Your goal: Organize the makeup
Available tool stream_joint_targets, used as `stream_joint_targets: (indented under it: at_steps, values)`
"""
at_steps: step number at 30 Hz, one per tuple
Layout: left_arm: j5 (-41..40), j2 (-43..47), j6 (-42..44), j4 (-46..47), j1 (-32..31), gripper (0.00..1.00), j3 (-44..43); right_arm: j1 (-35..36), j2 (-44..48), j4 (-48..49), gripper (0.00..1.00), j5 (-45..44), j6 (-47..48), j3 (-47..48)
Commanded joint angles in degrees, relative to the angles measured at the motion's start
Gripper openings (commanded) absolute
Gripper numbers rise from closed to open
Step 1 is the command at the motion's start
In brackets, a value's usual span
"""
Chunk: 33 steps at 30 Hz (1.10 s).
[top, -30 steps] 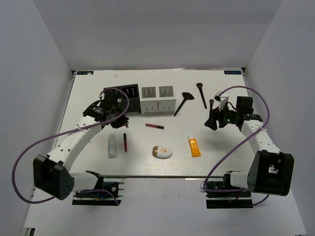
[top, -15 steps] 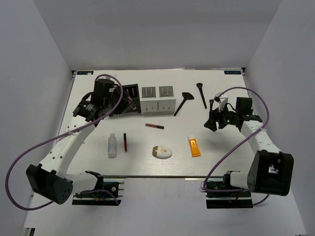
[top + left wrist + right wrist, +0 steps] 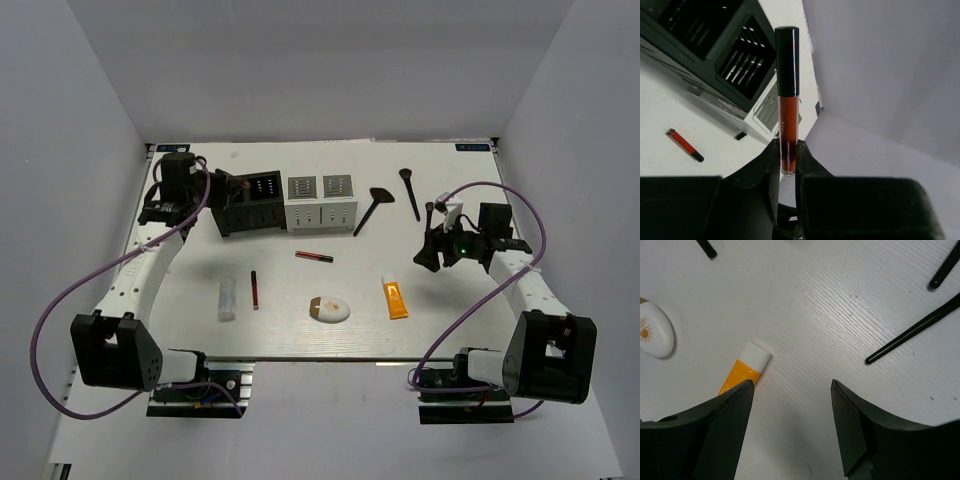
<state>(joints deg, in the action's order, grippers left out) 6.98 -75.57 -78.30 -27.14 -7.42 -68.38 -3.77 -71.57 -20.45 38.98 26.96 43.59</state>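
While the right claw (image 3: 791, 390) gapes, the left claw (image 3: 787, 152) pinches a slim, glossy red-black lip stick (image 3: 788, 95).

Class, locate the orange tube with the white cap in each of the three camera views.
Top external: orange tube lies just right of and below the picture's centre.
Left wrist: not in it.
Right wrist: orange tube at lower left, white cap pointing up-right.
Shared landmark: white oval compact, left of the tube in both those views.
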Motion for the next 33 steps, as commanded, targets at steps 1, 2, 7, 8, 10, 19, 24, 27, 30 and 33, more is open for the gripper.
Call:
stream_joint_targets:
  at_steps: [1, 2, 7, 8, 10, 19, 24, 27, 30, 33]
  values:
    - [6.2, -0.5, -9.6, 8.0, 2.6, 0.00, 4.7, -0.2, 1.5, 1.7, 0.69, 1.4, -0.4, -0.6]
    - [8.0, -0.6, -10.8, 10.7, 2.6, 0.00, 5.8, -0.2, 1.4, 1.7, 0.69, 1.3, -0.4, -0.6]
    - [10.2, -2.6, -13.8, 11.5, 4.4, 0.00, 7.2, -0.2, 1.3, 2.1, 0.69, 1.2, -0.6, -0.8]
    - [10.9, -2.9, -14.3, 11.1, 5.1, 0.00, 7.2, -0.3, 1.3, 2.2, 0.69, 1.2, -0.7, -0.9]
    - [11.2, -3.5, -15.4, 10.6, 5.7, 0.00, 7.4, -0.2, 1.3, 2.5, 0.69, 1.3, -0.8, -1.0]
    - [12.7, -5.3, -19.6, 13.1, 7.5, 0.00, 11.1, -0.3, 0.4, 3.2, 0.69, 1.2, -1.5, -0.6]
    - [13.2, -5.8, -20.1, 13.3, 8.0, 0.00, 12.9, -0.3, 0.3, 3.3, 0.69, 0.9, -1.5, -0.4]
    - [13.4, -6.1, -20.3, 13.8, 8.0, 0.01, 13.3, -0.3, 0.4, 3.7, 0.69, 1.0, -1.8, -0.6]
    - [13.5, -7.0, -20.4, 14.4, 8.6, 0.09, 13.3, -0.3, 0.3, 3.7, 0.69, 1.0, -2.2, -0.7]
    - [13.8, -8.4, -20.6, 15.2, 8.6, 0.20, 12.5, -0.3, 0.5, 3.8, 0.69, 0.7, -2.2, -0.6]
